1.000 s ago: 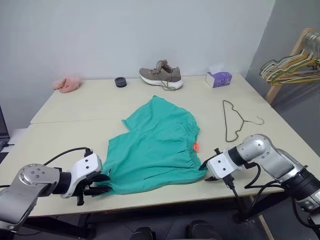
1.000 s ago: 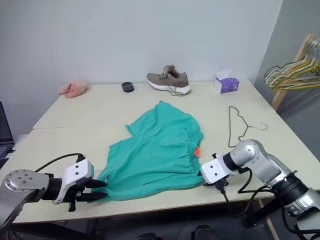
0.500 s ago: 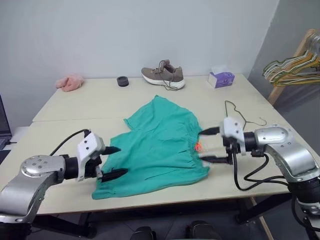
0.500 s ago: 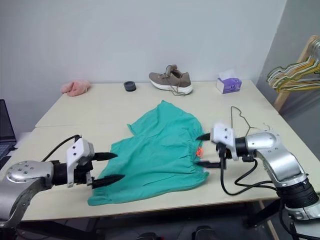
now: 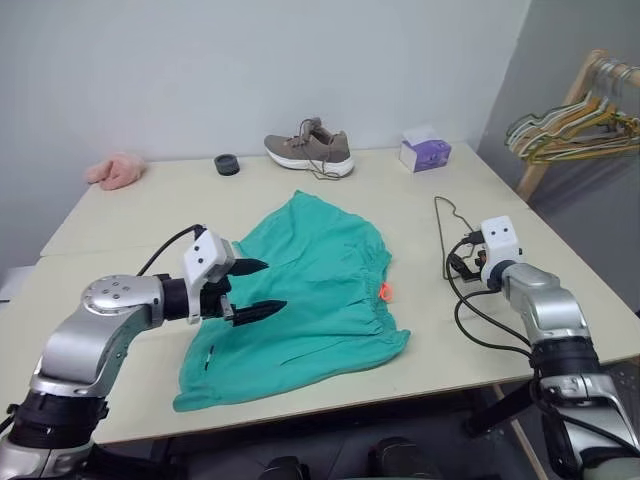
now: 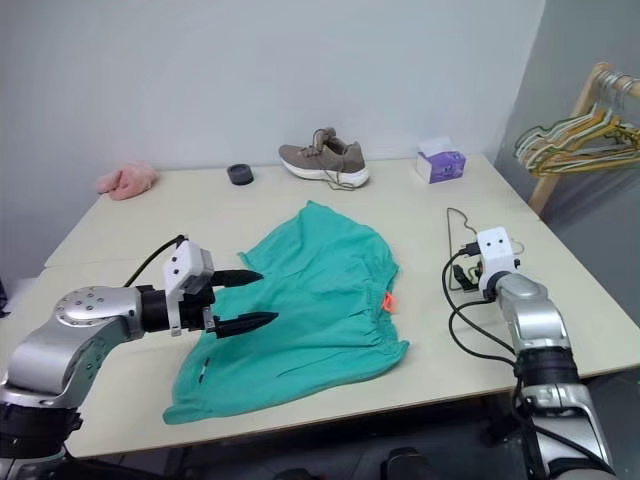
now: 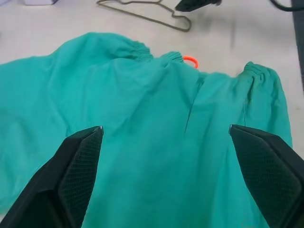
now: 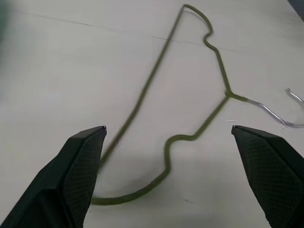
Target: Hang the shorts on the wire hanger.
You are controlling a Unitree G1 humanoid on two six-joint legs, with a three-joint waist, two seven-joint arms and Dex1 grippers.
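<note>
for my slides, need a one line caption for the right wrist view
Open right gripper poised over the wire hanger lying flat on the table.

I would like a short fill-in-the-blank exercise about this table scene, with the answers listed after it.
1. The shorts lying flat on the table are ____ in colour.
2. The left gripper hangs over the shorts with its jaws ____.
3. The right gripper points at the wire ____, which lies flat on the table.
4. At the table's far edge, between the shoe and the pink thing, sits a small dark ____.

Answers: green; open; hanger; ring
</note>
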